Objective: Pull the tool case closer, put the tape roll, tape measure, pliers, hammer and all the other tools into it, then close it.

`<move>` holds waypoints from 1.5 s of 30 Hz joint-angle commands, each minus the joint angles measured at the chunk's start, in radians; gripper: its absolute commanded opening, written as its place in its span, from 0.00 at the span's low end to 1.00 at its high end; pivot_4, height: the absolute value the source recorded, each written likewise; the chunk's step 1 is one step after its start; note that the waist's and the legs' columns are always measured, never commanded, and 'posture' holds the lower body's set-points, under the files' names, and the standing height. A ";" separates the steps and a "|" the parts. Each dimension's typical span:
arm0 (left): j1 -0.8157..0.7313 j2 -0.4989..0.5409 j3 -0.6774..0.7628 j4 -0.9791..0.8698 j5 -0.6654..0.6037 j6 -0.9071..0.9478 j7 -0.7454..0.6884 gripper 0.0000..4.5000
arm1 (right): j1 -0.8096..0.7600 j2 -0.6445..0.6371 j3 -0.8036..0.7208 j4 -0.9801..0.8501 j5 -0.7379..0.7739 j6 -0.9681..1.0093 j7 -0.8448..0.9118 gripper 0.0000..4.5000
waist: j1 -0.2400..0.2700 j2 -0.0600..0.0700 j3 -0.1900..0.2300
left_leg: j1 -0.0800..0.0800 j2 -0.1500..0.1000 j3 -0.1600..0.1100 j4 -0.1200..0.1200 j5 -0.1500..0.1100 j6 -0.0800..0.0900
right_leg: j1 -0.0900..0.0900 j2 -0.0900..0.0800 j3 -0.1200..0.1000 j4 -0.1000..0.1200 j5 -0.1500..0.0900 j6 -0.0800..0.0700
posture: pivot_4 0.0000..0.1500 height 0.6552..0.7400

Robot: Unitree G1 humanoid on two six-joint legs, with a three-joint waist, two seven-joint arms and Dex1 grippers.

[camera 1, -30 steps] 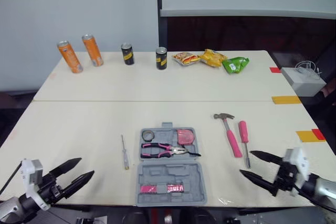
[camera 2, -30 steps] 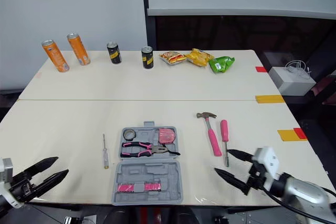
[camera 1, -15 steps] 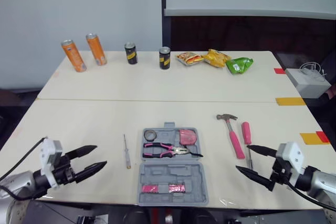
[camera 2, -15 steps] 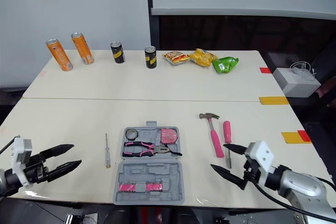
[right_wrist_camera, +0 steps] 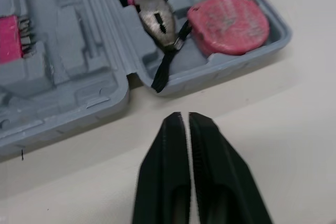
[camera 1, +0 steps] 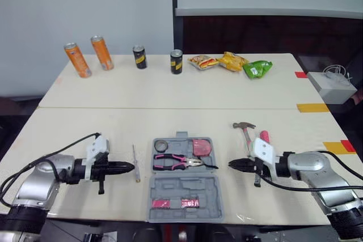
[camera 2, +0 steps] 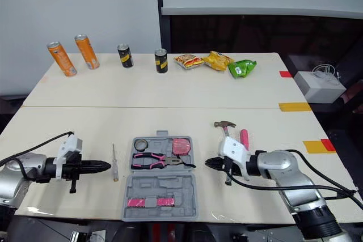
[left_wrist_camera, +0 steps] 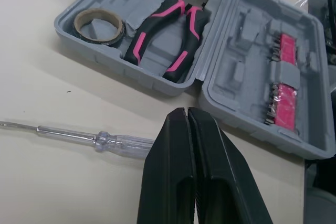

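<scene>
Bright, even light from overhead falls on the wide cream table top [camera 1: 187,92]. The open grey plastic tool case [camera 1: 184,188] and the pink-handled hammer [camera 1: 244,125] cast only faint, soft shadows close beside them, while the dark maroon wall panel [camera 1: 255,35] behind stays dim. A dull sheen runs along the black left gripper [left_wrist_camera: 187,111], and the clear film [camera 1: 244,217] at the table's near edge glints.

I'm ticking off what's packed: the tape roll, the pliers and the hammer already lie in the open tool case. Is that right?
Not quite: the hammer lies on the table, right of the tool case, as the left eye view shows. The tape roll and the pliers do lie in the open case.
</scene>
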 commanded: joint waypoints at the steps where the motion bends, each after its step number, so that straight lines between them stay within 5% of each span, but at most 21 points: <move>1: -0.042 -0.014 -0.051 0.029 0.051 -0.022 -0.009 0.00 | -0.056 -0.003 0.060 0.005 -0.054 0.006 0.020 0.00 | -0.002 0.000 0.000 | 0.000 0.000 0.000 0.001 0.000 0.000 | 0.000 0.000 0.000 0.001 0.000 0.000 | 1.00 1.00; 28: -0.119 -0.181 -0.203 0.013 0.204 0.001 0.120 0.00 | -0.261 0.117 0.306 0.040 -0.242 0.117 0.058 0.00 | -0.003 0.000 0.000 | 0.000 0.000 0.000 0.005 0.001 -0.001 | -0.002 -0.001 0.000 0.009 -0.002 -0.003 | 1.00 1.00; 45: -0.358 -0.283 -0.209 0.347 0.295 -0.097 0.126 0.00 | -0.427 0.237 0.283 0.347 -0.297 0.048 0.018 0.00 | -0.004 0.000 0.000 | 0.000 0.000 -0.001 0.004 0.008 -0.001 | -0.002 -0.001 0.000 0.010 0.001 -0.007 | 1.00 1.00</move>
